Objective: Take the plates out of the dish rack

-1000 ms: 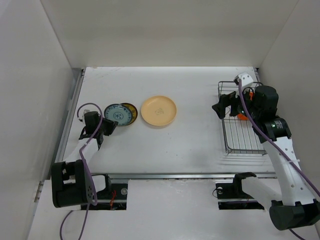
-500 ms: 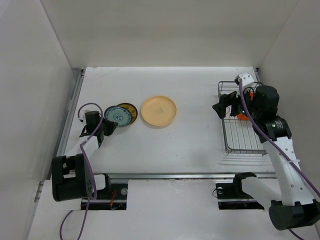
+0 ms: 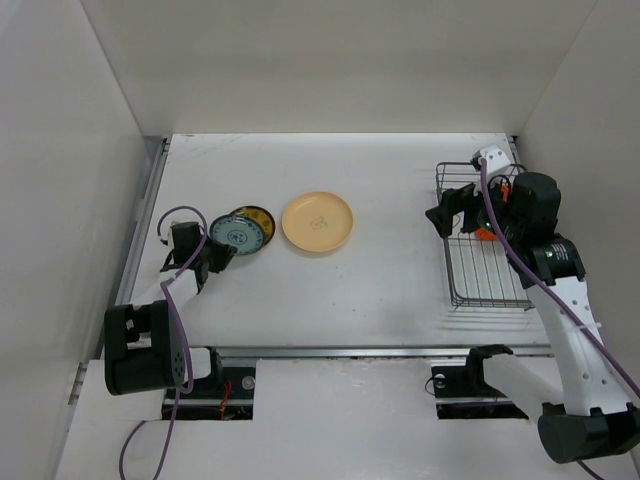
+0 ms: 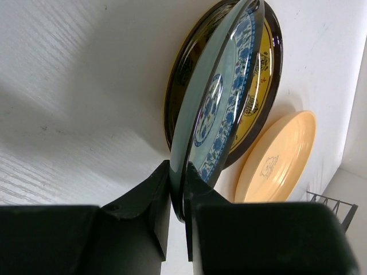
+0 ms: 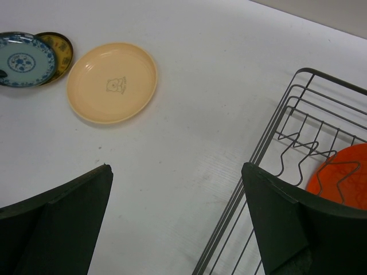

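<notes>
The left gripper (image 4: 178,172) is pinching the near rim of the light blue patterned round plate (image 4: 221,109), which is lying partly over the yellow-patterned plate with a dark rim (image 4: 261,86). To finish well, it should be letting the rim settle fully before parting its jaws, then backing off low without dragging the plate. The right gripper (image 5: 176,169) is hanging wide open and empty beside the grey wire dish rack (image 5: 275,132), where a glossy orange-red plate (image 5: 344,177) is waiting. A plain peach-tan plate (image 3: 317,222) is lying mid-tabletop (image 3: 380,290).
</notes>
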Controlling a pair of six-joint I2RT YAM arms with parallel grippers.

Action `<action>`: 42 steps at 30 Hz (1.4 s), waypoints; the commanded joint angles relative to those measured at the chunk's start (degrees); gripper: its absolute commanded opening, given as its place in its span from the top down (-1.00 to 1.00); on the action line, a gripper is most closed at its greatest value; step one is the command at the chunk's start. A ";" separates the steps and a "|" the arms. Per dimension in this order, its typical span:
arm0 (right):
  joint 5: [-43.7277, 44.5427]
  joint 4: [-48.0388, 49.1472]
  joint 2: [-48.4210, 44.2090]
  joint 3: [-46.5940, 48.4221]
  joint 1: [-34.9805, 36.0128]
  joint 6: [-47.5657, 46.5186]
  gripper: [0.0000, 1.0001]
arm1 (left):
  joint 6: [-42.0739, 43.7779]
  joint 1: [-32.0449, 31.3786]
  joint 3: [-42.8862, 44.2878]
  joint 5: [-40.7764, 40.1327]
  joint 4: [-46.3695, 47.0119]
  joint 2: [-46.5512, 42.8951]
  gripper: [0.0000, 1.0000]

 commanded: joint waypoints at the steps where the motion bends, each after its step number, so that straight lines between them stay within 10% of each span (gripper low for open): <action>1: -0.85 3.10 -1.29 0.00 -0.30 0.64 -1.00 | 0.55 0.26 2.36 0.79 2.33 -0.23 0.81; 17: -0.85 3.10 -1.29 -0.53 -0.83 0.64 -1.00 | 1.60 0.26 2.88 1.85 2.85 -0.23 -0.41; 27: 3.35 4.15 -1.81 -0.53 -0.83 1.33 -1.00 | 3.88 -1.49 3.41 1.32 2.16 -2.42 -0.54; 33: 35.24 7.05 2.31 0.08 -1.35 3.19 -1.00 | 8.89 -6.49 3.94 -1.23 2.32 -10.94 -0.54; 42: 42.23 3.27 17.77 5.88 -7.94 -2.34 -0.94 | 17.24 -18.79 2.26 16.44 23.16 -16.76 -0.37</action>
